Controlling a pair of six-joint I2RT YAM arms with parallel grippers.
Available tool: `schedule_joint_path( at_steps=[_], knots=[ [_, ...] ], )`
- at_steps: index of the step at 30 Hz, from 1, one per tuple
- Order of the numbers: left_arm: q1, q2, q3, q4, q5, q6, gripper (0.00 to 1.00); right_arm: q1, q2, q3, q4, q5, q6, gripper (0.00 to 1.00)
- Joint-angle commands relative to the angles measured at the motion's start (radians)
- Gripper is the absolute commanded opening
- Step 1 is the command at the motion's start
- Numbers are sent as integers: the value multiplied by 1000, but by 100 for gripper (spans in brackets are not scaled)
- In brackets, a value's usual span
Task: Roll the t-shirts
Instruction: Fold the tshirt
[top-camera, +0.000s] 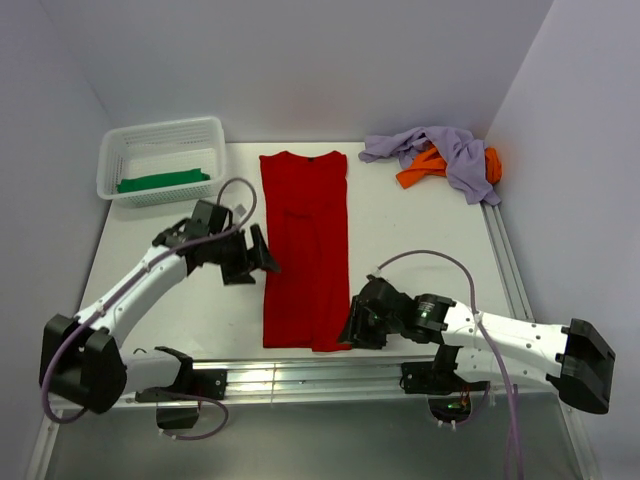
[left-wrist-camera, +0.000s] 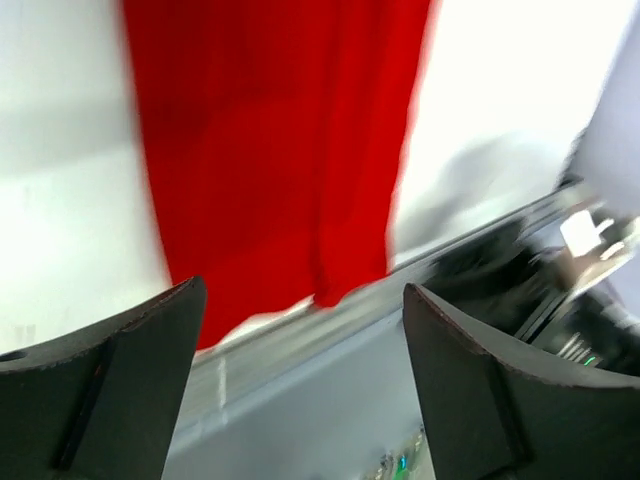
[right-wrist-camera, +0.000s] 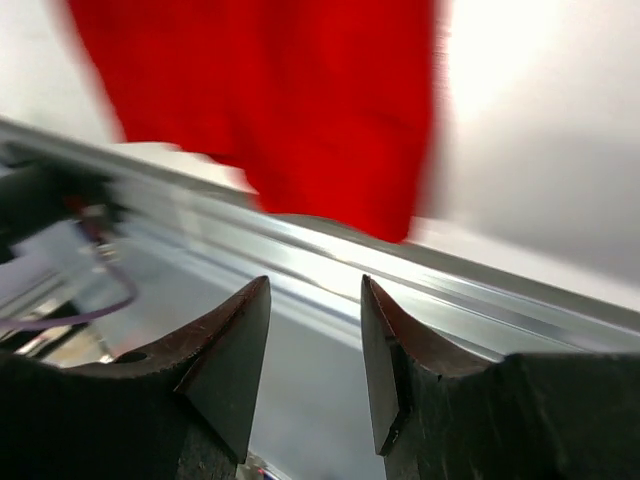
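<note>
Left gripper (left-wrist-camera: 302, 292) and right gripper (right-wrist-camera: 313, 288), both parted, flank the flat oblong red t-shirt (top-camera: 305, 250).

No legible text, label, brand, number or sign on anything in any view.

The white surface (top-camera: 400, 230) carries a red t-shirt (top-camera: 305, 250) laid flat in a long narrow strip down its middle, collar at the far end, hem near the metal rail (top-camera: 300, 375) along the near edge. A white lattice basket (top-camera: 160, 128) sits at the far left corner. At the far right corner a lavender t-shirt (top-camera: 445, 150) lies crumpled over an orange t-shirt (top-camera: 420, 172).
</note>
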Motion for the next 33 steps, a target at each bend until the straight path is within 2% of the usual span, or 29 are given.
schedule_joint_path(
  at_steps=[1,5,10,17,20,28,33],
  knots=[
    [-22,-76,-222,-13,-19,-69,84,-18,-35,-47,-127,16,30,49],
    [-131,-152,-363,105,-59,-178,82,-60,-44,-99,-106,-4,19,53],
    [-153,-158,-474,200,-73,-224,78,-81,-26,-138,-35,-16,20,53],
    [-192,-152,-489,220,-95,-250,74,-86,71,-119,46,-32,0,50],
    [-206,-173,-521,257,-84,-275,74,-87,63,-101,22,-16,-3,50],
    [-248,-236,-586,280,-93,-341,64,-98,-32,-100,-87,51,11,53],
    [-271,-250,-613,287,-95,-365,57,-109,-42,-127,-12,17,1,54]
  ],
)
